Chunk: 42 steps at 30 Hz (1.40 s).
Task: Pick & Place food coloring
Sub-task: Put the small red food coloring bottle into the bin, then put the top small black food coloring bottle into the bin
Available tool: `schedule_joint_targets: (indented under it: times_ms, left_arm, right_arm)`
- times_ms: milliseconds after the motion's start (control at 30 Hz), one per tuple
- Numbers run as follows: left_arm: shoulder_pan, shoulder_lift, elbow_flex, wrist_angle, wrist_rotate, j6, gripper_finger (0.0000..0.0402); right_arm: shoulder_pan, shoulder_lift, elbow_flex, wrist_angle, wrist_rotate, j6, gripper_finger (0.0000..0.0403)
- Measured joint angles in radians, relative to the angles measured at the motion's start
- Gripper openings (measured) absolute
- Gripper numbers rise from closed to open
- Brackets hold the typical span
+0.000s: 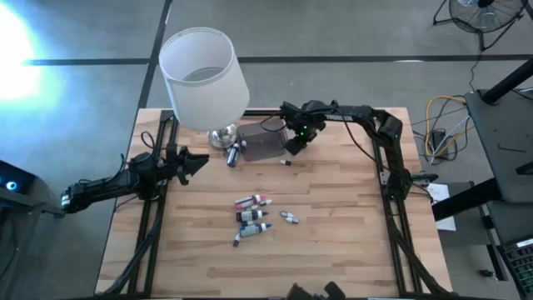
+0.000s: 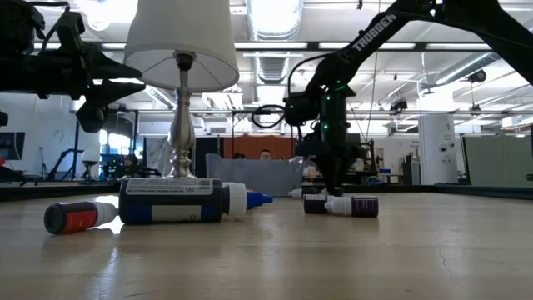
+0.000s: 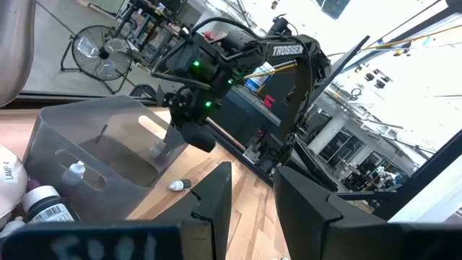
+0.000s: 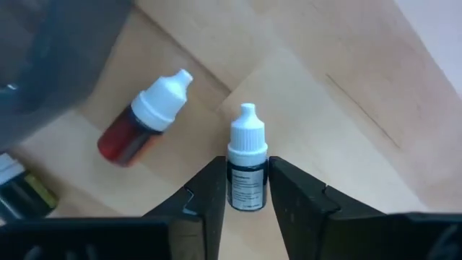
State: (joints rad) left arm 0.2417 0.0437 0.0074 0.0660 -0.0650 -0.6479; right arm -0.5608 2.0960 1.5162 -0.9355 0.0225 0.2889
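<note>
The right end effector (image 4: 243,189) grips a dark dropper bottle (image 4: 246,170) with a white cap between its fingers, at the far side of the counter (image 1: 333,250) beside the translucent grey box (image 1: 262,143). A red-bodied bottle (image 4: 142,119) lies on the wood just beside the held one. Some of the remaining food coloring bottles (image 1: 252,215) lie in a loose cluster near the middle of the counter, others right by the box. A white-shaded lamp (image 1: 202,75) stands next to the box. The left end effector (image 1: 193,161) hovers at the left edge of the counter, fingers spread apart, holding nothing.
</note>
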Motion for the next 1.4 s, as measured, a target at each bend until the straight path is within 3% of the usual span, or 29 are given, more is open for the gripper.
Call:
schedule_joint_targets:
  times_ms: [300,567,1100,1400]
  left_arm:
    - [0.000,0.000,0.000,0.000,0.000,0.000,0.0085]
    - [0.000,0.000,0.000,0.000,0.000,0.000,0.0085]
    - [0.000,0.000,0.000,0.000,0.000,0.000,0.0085]
    - [0.000,0.000,0.000,0.000,0.000,0.000,0.0085]
  right_arm:
    - [-0.031,0.000,-0.001,0.008,-0.024,0.052,0.0115]
    - [-0.018,0.000,-0.001,-0.014,-0.030,-0.013,0.0141]
    - [-0.018,-0.057,-0.005,-0.093,-0.046,0.003,0.0063]
    - [-0.017,-0.128,-0.005,0.017,-0.015,0.062,0.0127]
